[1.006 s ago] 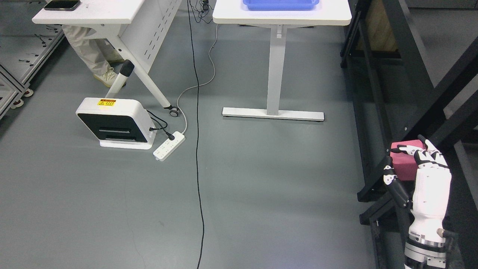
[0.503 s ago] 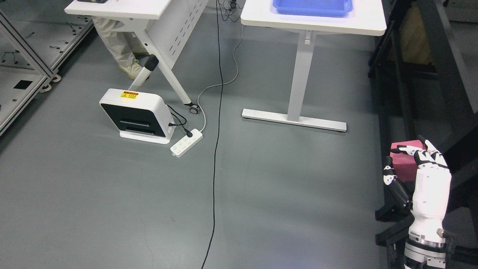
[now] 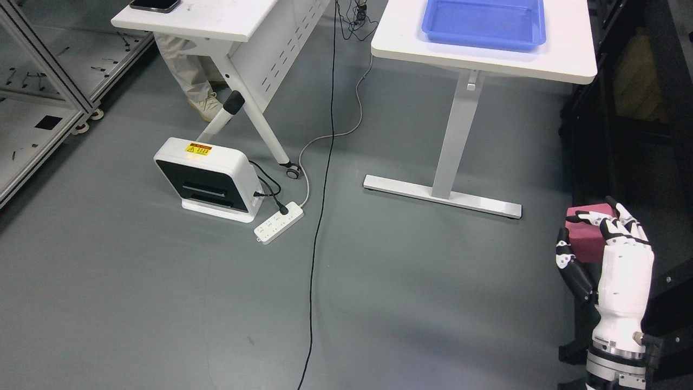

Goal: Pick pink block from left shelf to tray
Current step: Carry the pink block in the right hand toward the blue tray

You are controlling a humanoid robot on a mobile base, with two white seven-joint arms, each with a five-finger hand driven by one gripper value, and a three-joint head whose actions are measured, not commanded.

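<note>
Nearest, at the lower right, the right hand rises on its white forearm with the wrist roughly upright and the palm turned away from the camera; its fingers curl over the top of the pink block while the thumb presses from the left side, so the hand is clamped on the block – a grip from above and the side that seems chosen to keep it from slipping during carriage; the block sits clear of any shelf, held in the air beside a black frame on the right. The left hand is out of sight. On the grey floor, further out, a black cable runs away from the camera, and a white power strip lies just beside a white box-shaped unit. Beyond stands the white table on its single leg, bearing the blue tray – the destination, well apart from the block and higher in the view, so I judge the carry is only partly done. To the far left, a second table has a person's legs behind it.
</note>
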